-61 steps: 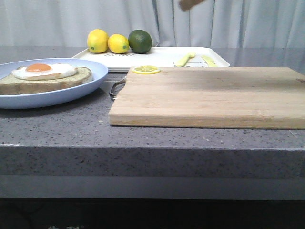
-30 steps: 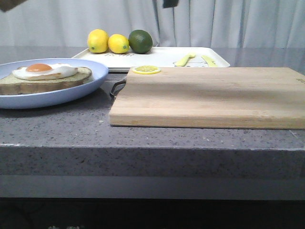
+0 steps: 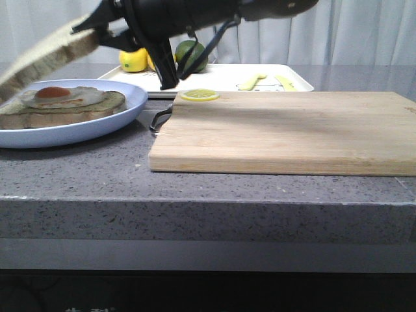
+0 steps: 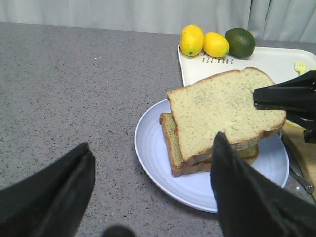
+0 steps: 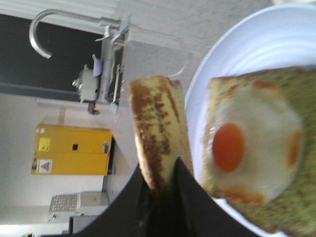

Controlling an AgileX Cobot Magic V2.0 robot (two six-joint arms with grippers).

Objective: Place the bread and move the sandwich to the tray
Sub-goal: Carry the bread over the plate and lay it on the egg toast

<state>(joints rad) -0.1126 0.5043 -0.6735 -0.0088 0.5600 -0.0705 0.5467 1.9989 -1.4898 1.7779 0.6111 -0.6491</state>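
Newly arrived right gripper (image 3: 97,36), clamped on bread (image 3: 45,60), hovered over egg-topped slice (image 3: 62,107); left gripper (image 4: 148,197) spread apart.

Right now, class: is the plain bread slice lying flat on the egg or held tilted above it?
Held tilted: the bread, pinched by the right gripper, slopes over the egg slice without resting on it.

You are looking at only one readable word: "BEAR", in grey capitals, is showing on the white tray (image 4: 256,64) just in front of the two lemons (image 4: 203,42) in the left wrist view. In the right wrist view a yellow cabinet (image 5: 71,150) is carrying a triangular warning sign and small labels, but their lettering is appearing too small and blurred to read. Nothing else is showing any text, except unreadable, cut-off characters at the bottom edge of the front view.
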